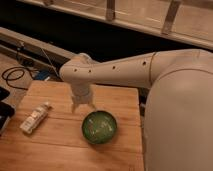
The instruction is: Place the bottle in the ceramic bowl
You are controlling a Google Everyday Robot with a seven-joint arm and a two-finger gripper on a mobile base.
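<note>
The bottle (35,118) lies on its side at the left of the wooden table (120,100), cap toward the far right, well apart from the bowl (100,126). The gripper (83,109) hangs between the two, just beyond the bowl's far-left rim, with its jaws apart and holding nothing. The bottle is probably light and fairly stiff. Its rounded, smooth body will likely roll or slip if it is pressed off-centre. Take hold across the body near mid-length, on the labelled section, with the jaws set square to the long axis. Avoid the narrow cap, which offers little surface. Use moderate closing force, since thin plastic may give. The bowl looks glossy and breakable, so lower the bottle in rather than dropping it. The bottle appears about as long as the bowl is wide and will probably rest tilted against the rim.
</note>
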